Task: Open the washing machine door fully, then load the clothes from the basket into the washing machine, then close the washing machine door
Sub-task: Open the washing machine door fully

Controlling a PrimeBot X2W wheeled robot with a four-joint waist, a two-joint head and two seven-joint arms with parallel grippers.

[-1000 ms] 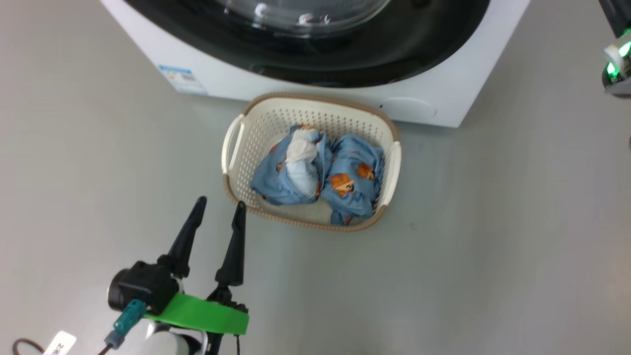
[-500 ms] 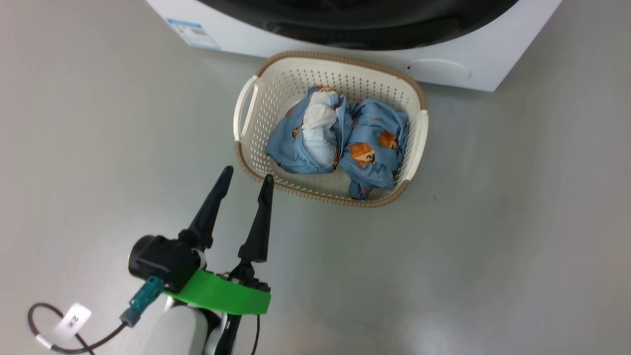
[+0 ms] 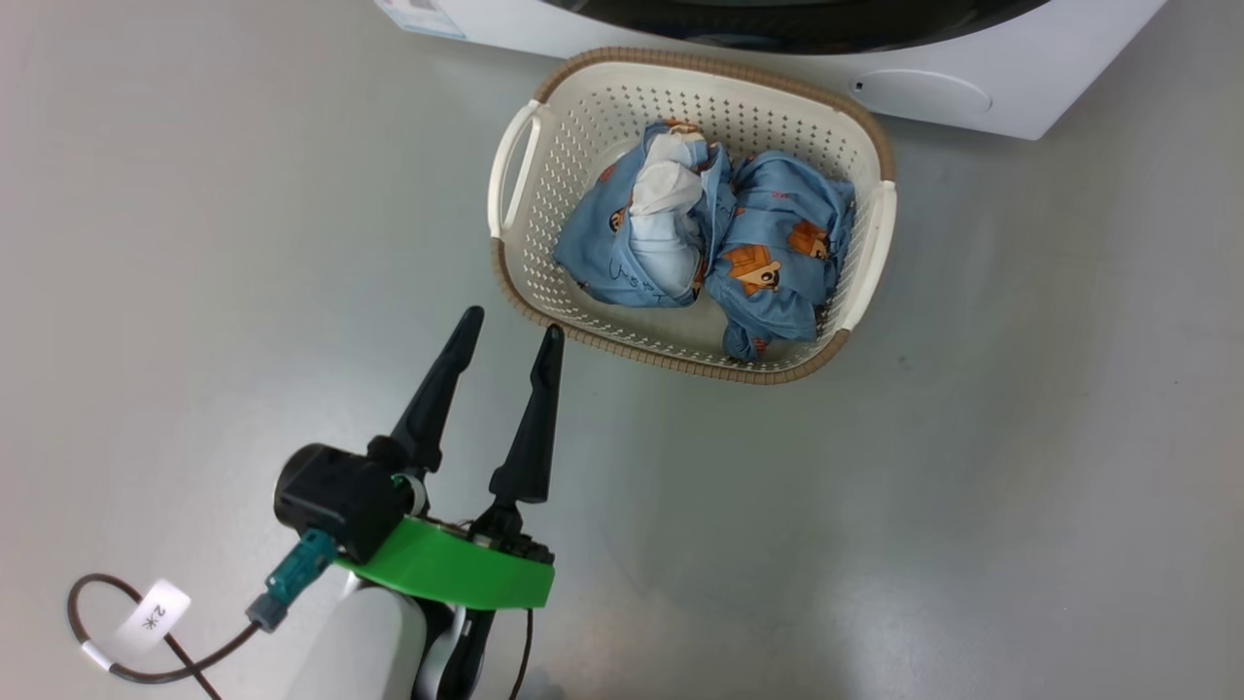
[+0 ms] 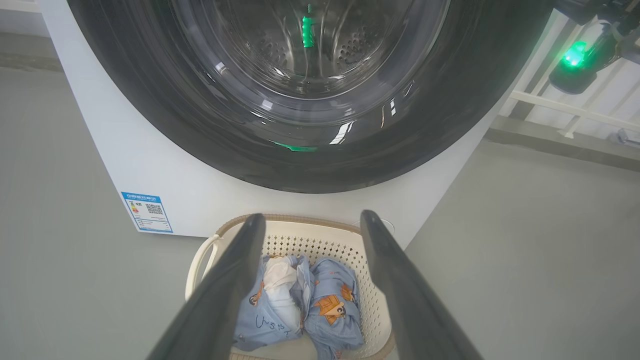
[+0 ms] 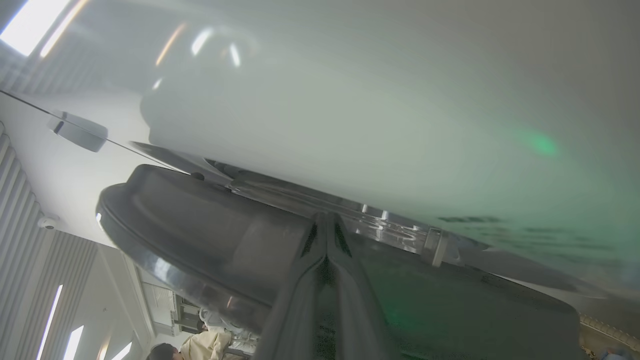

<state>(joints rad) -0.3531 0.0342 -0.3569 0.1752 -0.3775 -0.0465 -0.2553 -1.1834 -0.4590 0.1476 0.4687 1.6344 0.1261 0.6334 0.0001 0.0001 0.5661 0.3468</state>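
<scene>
The cream basket point(image 3: 680, 64) stands on the floor against the white washing machine point(image 3: 1050, 68). In it lie the clothes: a blue bundle with white lining point(image 3: 603, 253) and a second blue bundle point(image 3: 777, 224). My left gripper point(image 3: 512, 326) is open and empty, its tips just outside the basket's near left rim. The left wrist view looks over the clothes point(image 4: 280, 305) at the washing machine door point(image 4: 310, 165), which lies flat on the front. My right gripper point(image 5: 326, 217) is shut, its tips at the seam between the door's dark rim point(image 5: 210, 225) and the white front point(image 5: 350, 100).
Grey floor point(image 3: 972, 486) spreads left, right and in front of the basket. A blue label point(image 4: 147, 212) sits low on the machine's left. My right arm's wrist with a green light point(image 4: 575, 65) hangs at the machine's upper right. A person point(image 5: 200, 345) shows far off.
The head camera has tilted down and turned, so the basket sits higher and further right and the door has mostly left the picture. Both grippers stand as before.
</scene>
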